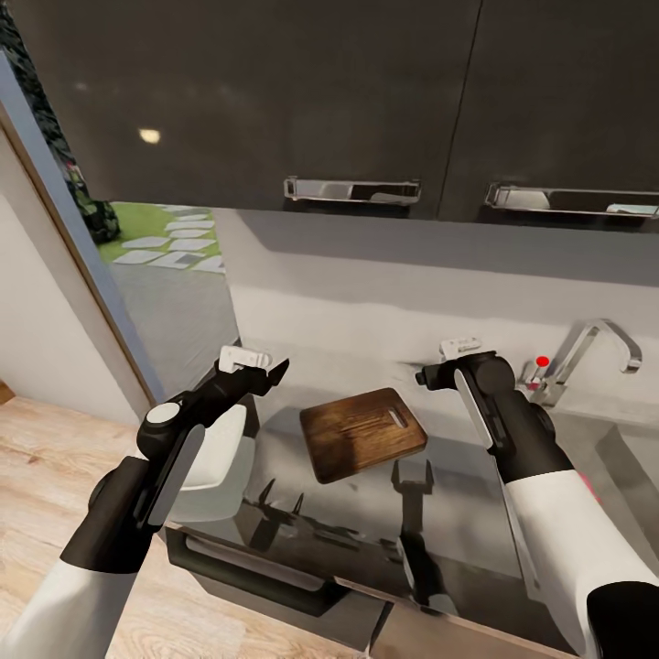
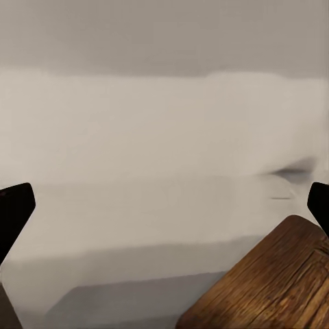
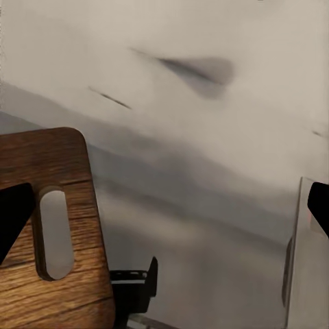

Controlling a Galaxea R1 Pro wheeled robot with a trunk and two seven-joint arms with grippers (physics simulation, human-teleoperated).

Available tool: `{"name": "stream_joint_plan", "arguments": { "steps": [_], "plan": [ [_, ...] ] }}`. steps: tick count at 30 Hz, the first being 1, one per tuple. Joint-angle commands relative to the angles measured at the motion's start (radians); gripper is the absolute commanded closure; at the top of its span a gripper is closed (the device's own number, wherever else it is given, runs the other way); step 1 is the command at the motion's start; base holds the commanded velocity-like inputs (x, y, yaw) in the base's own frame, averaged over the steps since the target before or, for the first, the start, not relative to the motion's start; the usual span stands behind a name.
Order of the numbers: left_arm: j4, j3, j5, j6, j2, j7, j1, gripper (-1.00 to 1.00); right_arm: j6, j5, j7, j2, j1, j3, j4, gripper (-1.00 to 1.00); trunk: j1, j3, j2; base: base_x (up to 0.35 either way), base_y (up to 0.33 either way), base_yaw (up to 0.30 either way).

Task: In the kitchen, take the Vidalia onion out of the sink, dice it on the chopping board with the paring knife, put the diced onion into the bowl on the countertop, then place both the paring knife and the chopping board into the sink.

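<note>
- So the robot is parked right at the grey desk (image 1: 458, 476), both arms raised and hovering above it, nothing in either one.
- Left claw (image 1: 254, 366) is spread wide; in the left wrist view the two dark fingertips (image 2: 15, 209) sit at opposite edges with bare wall between them.
- Right claw (image 1: 455, 359) looks the same: spread, empty, fingertips (image 3: 14, 216) far apart in its own camera, with the slot end of the board showing underneath.
- The chopping board (image 1: 363, 432) lies flat on the desk between the two arms, turned at an angle, slot handle toward the tap side.
- The chrome tap (image 1: 586, 352) with its red dot is off to the robot's right, and only a corner of the sink (image 1: 631, 458) peeks in past the right forearm.
- I can't spot the Vidalia onion from here. It's presumably down in the basin, hidden by the arm and the frame edge. No knife in sight either.
- My guess is the step is fetching the onion. I'd shift or turn right first, so the head camera actually looks into the basin.
- Then drop the right claw straight down, keeping clear of the tap, and pinch gently since a round thing rolls.
</note>
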Motion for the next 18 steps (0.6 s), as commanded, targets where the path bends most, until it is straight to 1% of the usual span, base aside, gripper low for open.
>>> {"name": "stream_joint_plan", "arguments": {
  "steps": [1,4,8,13,18],
  "plan": [
    [-0.001,-0.001,0.006,0.006,0.001,0.0,-0.001,-1.0,0.005,0.0,-0.002,-0.001,-0.001,0.003,-0.001,-1.0,0.001,-0.002,-0.002,0.017,0.0,0.001],
    [-0.001,-0.001,0.006,0.006,0.001,0.0,-0.001,-1.0,0.005,0.0,-0.002,0.0,-0.001,0.004,-0.002,-1.0,0.001,-0.002,-0.002,0.116,-0.018,0.0],
    [-0.001,0.0,0.006,0.006,0.001,0.0,-0.001,-1.0,0.005,0.001,-0.002,0.001,-0.001,0.003,-0.002,-1.0,0.001,-0.002,-0.002,0.209,-0.118,0.0],
    [-0.001,0.0,0.006,0.006,0.001,0.0,-0.001,-1.0,0.005,0.001,-0.002,0.001,-0.001,0.006,0.0,-1.0,0.001,-0.002,-0.002,0.047,-0.027,0.0],
    [-0.001,-0.004,0.006,0.006,-0.003,0.0,-0.001,-1.0,0.005,0.002,-0.002,0.001,-0.001,0.006,0.022,-1.0,0.001,-0.002,-0.002,0.009,-0.005,0.0]
  ]
}}
